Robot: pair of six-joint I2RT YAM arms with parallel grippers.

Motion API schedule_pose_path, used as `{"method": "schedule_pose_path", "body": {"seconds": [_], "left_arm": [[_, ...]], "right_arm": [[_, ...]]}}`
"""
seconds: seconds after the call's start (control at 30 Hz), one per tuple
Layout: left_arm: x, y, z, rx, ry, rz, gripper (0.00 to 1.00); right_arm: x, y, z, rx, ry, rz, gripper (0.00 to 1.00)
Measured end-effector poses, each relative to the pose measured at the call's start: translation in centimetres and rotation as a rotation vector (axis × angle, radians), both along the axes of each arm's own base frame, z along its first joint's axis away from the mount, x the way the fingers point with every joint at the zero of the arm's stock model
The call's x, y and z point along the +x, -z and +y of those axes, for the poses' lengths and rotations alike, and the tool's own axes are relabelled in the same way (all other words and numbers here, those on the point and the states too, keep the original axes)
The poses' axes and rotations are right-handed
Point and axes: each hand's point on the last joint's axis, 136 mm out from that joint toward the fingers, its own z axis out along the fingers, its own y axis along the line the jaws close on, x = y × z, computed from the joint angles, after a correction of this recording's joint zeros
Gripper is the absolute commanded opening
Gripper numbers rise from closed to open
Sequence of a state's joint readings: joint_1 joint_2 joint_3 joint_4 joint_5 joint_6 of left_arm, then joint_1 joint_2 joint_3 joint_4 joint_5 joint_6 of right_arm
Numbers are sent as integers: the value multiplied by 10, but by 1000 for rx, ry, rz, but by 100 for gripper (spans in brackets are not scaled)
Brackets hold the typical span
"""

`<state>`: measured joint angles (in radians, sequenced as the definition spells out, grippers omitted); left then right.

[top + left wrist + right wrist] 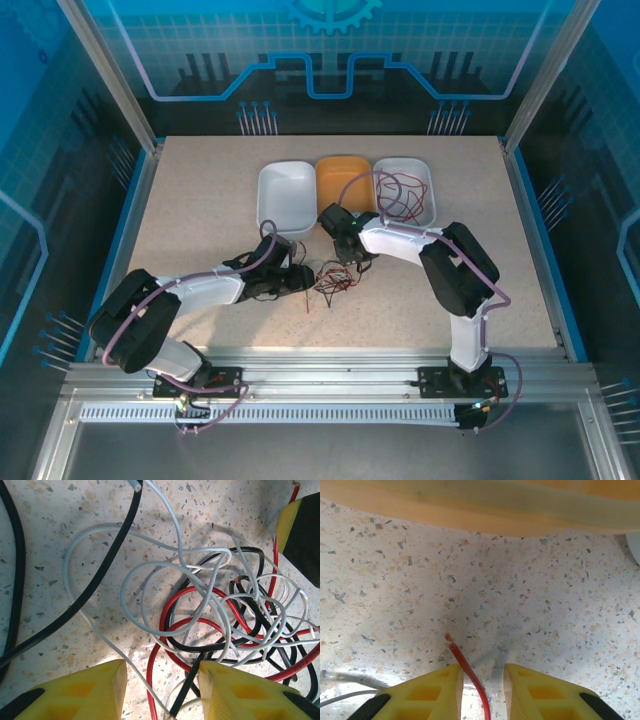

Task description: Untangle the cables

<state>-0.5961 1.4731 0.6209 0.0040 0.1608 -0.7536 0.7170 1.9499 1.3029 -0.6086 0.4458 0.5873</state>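
While hanging low over the speckled table (200, 210), brackets the cables (240, 630) loosely with the left gripper (162, 682), fingers parted, nothing clamped: red, black and whitish loops knotted mid-table, near the orange tray (343, 178). Straddles one red wire end (462, 662) with the right gripper (483, 680), jaws apart, wire not pinched. Leaves more red strands (402, 198) lying in the right-hand white tray (432, 195).

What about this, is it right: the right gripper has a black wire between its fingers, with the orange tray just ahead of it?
Not quite. It is a red wire, not a black one, that lies between the fingers of the right gripper, as the right wrist view shows. The orange tray is indeed just ahead of it.
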Motion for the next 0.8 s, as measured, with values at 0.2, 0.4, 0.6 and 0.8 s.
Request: {"method": "schedule_pose_path", "body": {"seconds": [0.2,0.4,0.6,0.8], "left_arm": [[0,2,0,4,0,7,43],[-1,5,1,9,-1,13,43],[0,5,2,15,-11,10,43],[3,2,5,24,-26,-6,43]], "right_arm": [[-1,6,0,-7,-2,9,16],[-2,9,-2,0,-2,11,0],[-8,-9,-7,25,-10,-25,0],[-11,-70,-8,104,-34,-160,0]]}}
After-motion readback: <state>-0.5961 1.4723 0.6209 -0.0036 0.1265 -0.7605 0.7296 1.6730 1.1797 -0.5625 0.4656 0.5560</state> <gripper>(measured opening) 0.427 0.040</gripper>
